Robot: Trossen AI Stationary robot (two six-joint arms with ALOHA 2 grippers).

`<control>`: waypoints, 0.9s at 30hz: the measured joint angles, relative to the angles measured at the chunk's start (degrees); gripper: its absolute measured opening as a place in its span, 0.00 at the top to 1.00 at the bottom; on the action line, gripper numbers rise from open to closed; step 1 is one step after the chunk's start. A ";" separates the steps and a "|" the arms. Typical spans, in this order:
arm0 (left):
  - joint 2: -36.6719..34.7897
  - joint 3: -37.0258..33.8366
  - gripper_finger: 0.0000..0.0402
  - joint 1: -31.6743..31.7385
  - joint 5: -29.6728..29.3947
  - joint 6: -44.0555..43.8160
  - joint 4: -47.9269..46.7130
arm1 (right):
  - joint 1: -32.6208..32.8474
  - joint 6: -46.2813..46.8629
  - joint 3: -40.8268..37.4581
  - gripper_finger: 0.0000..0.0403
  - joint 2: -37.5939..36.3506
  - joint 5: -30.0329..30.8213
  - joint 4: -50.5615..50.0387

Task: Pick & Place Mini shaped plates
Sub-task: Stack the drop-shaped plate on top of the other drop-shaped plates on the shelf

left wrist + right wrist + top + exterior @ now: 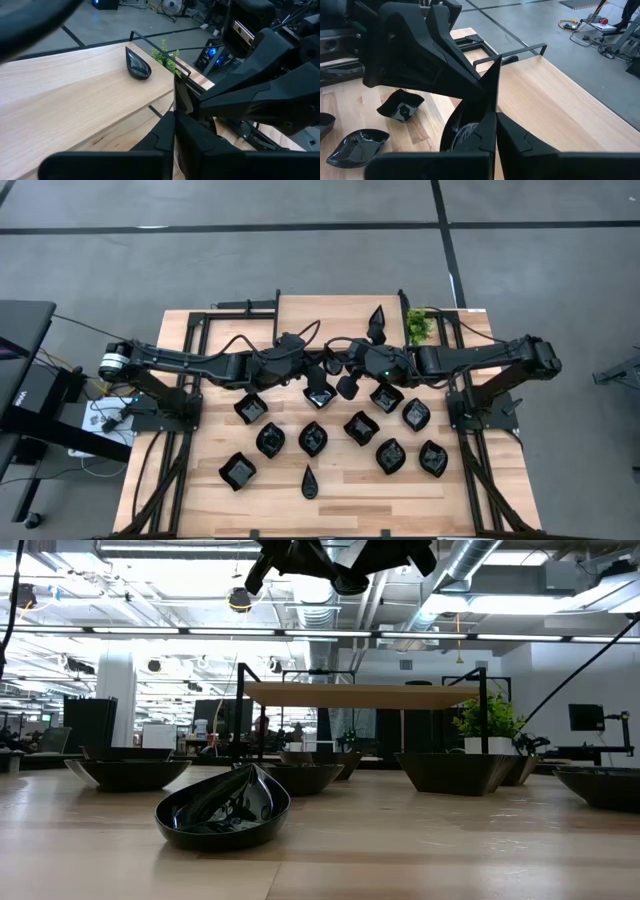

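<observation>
Closest to the low camera, a teardrop plate [222,808] lies flat on the tabletop [200,480] by its front edge. About a dozen other plates [361,427] are spread over the middle and front, apart from one another.

Above the middle of the tabletop, just in front of the raised shelf [330,315] at the back edge, the two arms meet. The left gripper [175,119] and the right gripper [495,117] each look clamped, fingers nearly together, on the thin rim of one held plate [492,82], which stands on edge between them, well off the wood. One shelf plate [137,64] already rests on the shelf near the plant [418,325].

The risk is in the handover. Both claws grip a glossy, narrow edge, so if one lets go before the other is firm, the held plate could slip and drop onto the plates below. Pulling apart while both are clamped could twist it loose. The crowded fingers could also knock together.
</observation>
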 joint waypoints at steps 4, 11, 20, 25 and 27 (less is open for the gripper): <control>0.00 0.00 0.90 -0.09 0.34 0.03 0.22 | 0.00 0.95 0.00 1.00 0.00 -0.10 -0.22; 0.00 0.00 0.74 -0.04 0.03 0.24 0.17 | 0.04 2.98 0.02 1.00 0.00 -0.33 -2.14; -1.00 -0.01 0.64 0.00 -0.18 0.28 -1.61 | -0.59 3.65 0.02 1.00 0.00 0.03 -2.83; -2.43 0.00 0.63 0.00 -0.19 0.28 -2.85 | -1.59 4.75 0.00 1.00 0.00 0.11 -4.26; -3.20 0.00 0.63 0.00 -0.17 0.45 -3.71 | -1.92 5.78 0.02 1.00 0.00 0.11 -4.83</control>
